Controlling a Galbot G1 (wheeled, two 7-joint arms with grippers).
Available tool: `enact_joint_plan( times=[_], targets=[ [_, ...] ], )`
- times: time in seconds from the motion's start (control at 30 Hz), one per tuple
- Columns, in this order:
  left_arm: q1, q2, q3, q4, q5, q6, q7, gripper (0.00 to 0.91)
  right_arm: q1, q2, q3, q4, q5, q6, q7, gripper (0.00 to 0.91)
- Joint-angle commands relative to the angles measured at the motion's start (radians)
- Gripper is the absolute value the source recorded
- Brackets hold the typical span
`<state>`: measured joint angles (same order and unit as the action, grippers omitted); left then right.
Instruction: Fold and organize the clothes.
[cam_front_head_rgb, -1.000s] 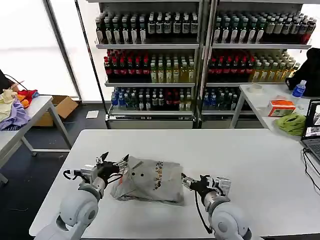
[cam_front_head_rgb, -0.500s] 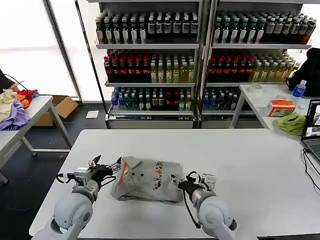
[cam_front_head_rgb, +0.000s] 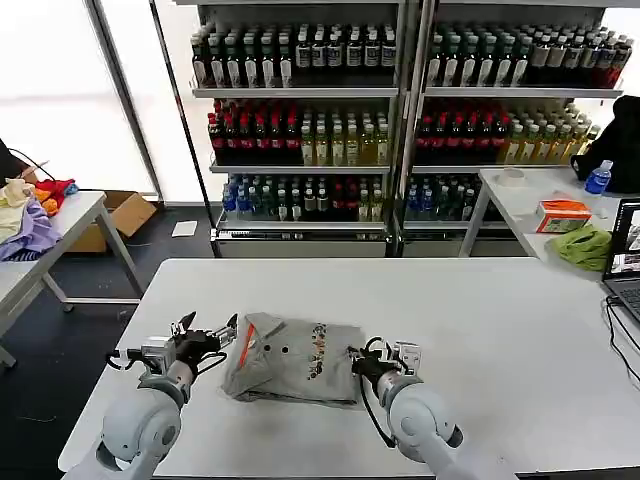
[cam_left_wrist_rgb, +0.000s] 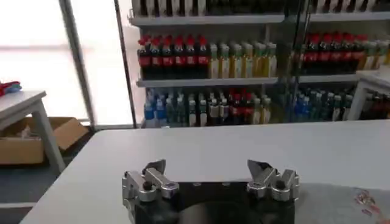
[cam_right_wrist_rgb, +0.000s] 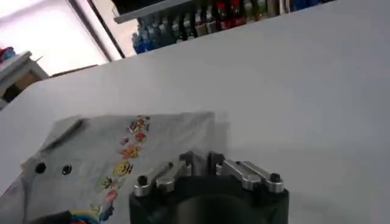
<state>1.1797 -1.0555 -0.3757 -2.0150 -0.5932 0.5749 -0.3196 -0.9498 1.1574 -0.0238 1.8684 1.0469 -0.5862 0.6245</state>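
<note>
1. From the head, you see the grey T-shirt (cam_front_head_rgb: 295, 358) folded on the white table (cam_front_head_rgb: 480, 300). Your left gripper (cam_front_head_rgb: 205, 335), fingers spread, sits just left of it. Your right gripper (cam_front_head_rgb: 360, 362) touches its right edge.
2. At your left wrist, the fingers (cam_left_wrist_rgb: 153, 170) stand wide apart over the table.
3. At your right wrist, the fingers (cam_right_wrist_rgb: 183, 163) are pressed together beside the T-shirt's colourful print (cam_right_wrist_rgb: 125, 159).

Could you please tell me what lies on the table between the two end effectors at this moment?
In the head view, the folded grey T-shirt lies between the left end effector and the right end effector, on the white table.
</note>
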Motion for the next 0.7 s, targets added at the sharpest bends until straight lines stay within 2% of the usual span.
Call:
enact_joint_plan(
  times=[0.03, 0.23, 0.5, 0.7],
  targets=[
    [0.010, 0.000, -0.006, -0.006, 0.002, 0.001, -0.001, 0.907, 0.019, -0.007, -0.006, -0.023, -0.006, 0.001, -0.001, 0.000],
    [0.014, 0.003, -0.015, -0.012, 0.001, 0.001, -0.002, 0.907, 0.035, -0.046, 0.019, -0.037, -0.023, 0.000, -0.031, 0.000],
    [0.017, 0.000, -0.014, -0.016, 0.000, 0.001, -0.002, 0.907, 0.086, -0.159, 0.074, -0.072, -0.025, 0.001, -0.082, 0.000],
    [0.014, -0.006, -0.008, -0.014, 0.001, 0.001, -0.001, 0.907, 0.083, -0.199, 0.122, -0.104, -0.015, 0.001, -0.102, 0.000]
  ],
)
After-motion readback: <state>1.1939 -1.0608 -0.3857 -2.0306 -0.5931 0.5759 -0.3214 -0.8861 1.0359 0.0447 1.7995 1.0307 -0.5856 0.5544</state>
